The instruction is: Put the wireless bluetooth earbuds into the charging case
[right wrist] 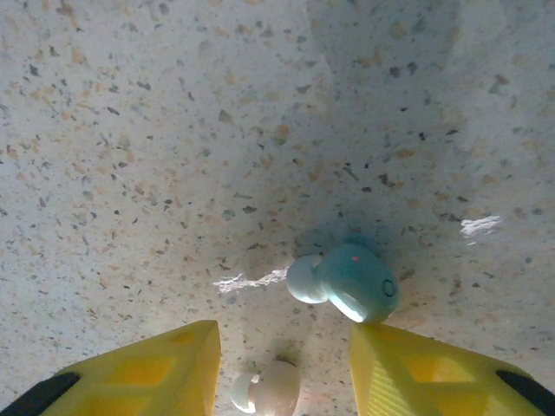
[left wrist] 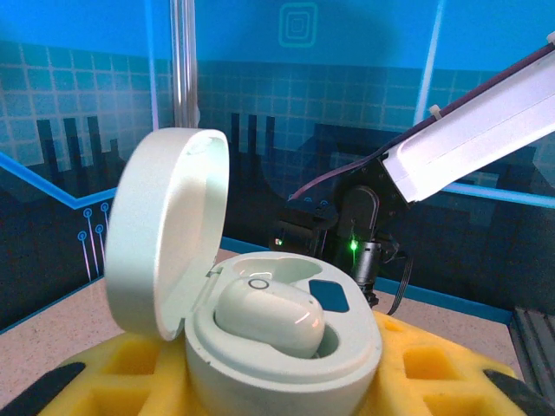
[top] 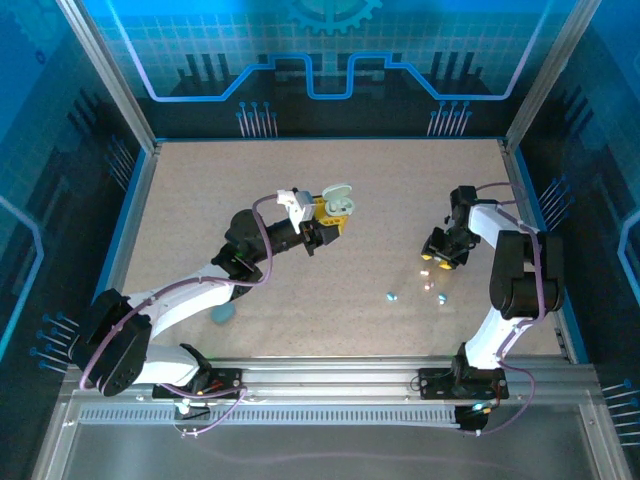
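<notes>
The left claw is closed narrowly on a white case, which sits upright between its yellow fingers above the table. The lid stands swung open on the left of the claw's own view. One white earbud lies in the nearer pocket of the case. A flat dark blue panel shows beside the pockets. Straight ahead of this claw, past the case, the right arm crosses the view. Well back from the left claw, beside its own arm, a small teal rounded thing lies on the table, partly hidden; I cannot tell what it is

The right claw, well apart from the left one, points down at the table with its fingers standing apart, gripping nothing. Between the fingertips, touching neither, a whitish earbud lies on the table. Just past the tip of the finger on the right of that view lies a pale blue earbud, near the whitish one but not touching it. Seen from above, the pale blue earbud lies off from this claw, toward the arm bases
</notes>
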Action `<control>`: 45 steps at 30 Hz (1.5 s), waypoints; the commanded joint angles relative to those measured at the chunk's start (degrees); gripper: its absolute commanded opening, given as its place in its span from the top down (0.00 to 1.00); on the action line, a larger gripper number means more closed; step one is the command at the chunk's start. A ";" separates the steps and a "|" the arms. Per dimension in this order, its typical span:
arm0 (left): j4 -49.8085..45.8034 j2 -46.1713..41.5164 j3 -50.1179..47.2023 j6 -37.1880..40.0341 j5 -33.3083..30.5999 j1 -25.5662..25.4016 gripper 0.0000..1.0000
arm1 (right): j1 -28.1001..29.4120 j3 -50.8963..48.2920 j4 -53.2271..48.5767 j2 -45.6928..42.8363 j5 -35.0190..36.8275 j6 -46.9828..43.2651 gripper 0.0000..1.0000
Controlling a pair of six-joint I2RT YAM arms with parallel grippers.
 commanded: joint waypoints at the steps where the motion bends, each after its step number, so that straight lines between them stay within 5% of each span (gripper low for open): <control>1: 1.50 -1.04 1.28 -0.70 1.02 -0.32 0.64 | 0.56 1.28 -0.25 0.88 2.72 0.20 0.55; 24: 1.63 -0.76 0.96 -0.26 0.54 -0.39 0.64 | -0.53 6.28 -1.90 4.49 7.51 -3.12 0.56; 45: 1.51 -0.86 1.00 -0.32 0.34 -0.31 0.64 | -0.49 7.92 -3.79 7.71 7.52 -5.33 0.70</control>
